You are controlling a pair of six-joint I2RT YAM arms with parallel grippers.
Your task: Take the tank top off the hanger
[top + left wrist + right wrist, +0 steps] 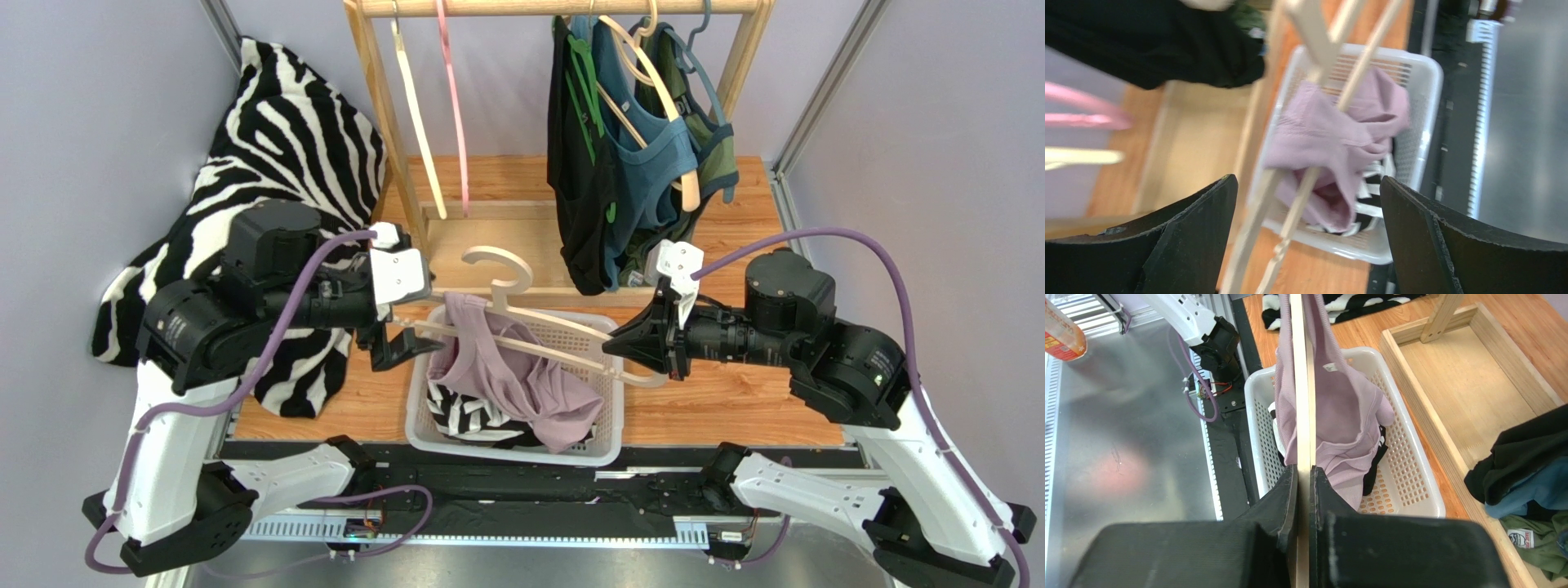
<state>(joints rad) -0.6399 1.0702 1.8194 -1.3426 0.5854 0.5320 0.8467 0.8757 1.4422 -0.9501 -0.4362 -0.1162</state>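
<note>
Tank top (1333,416) — mauve, bunched — droops off hanger (1302,386) into basket (1407,478)

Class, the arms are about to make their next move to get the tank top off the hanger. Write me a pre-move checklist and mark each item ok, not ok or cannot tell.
1. Right gripper clamped on the hanger: ok.
2. Left gripper open and holding nothing: ok.
3. Tank top free of the hanger: not ok, it is still draped over it.
4. Basket under the top to catch it: ok.
5. Which strap is still hooked on: cannot tell, the cloth is bunched.
</note>
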